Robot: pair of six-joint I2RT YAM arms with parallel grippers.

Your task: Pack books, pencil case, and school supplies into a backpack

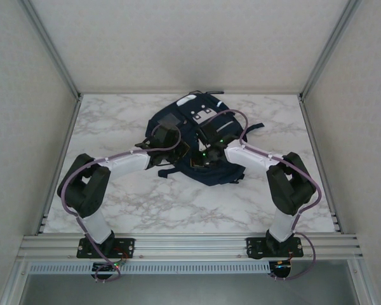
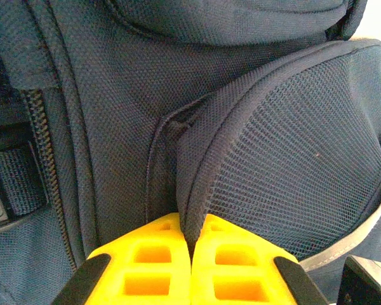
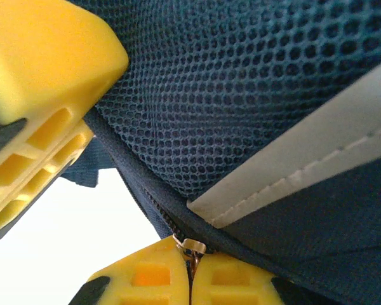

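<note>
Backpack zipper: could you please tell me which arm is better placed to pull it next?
Right, probably. The right gripper is shut on the zipper pull of the backpack, ready to draw it. The left gripper pinches the edge of the mesh pocket, better suited to bracing.

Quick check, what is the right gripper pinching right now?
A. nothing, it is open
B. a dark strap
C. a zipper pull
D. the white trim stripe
C: in the right wrist view the right gripper is shut on the small metal zipper pull at the backpack seam.
</note>
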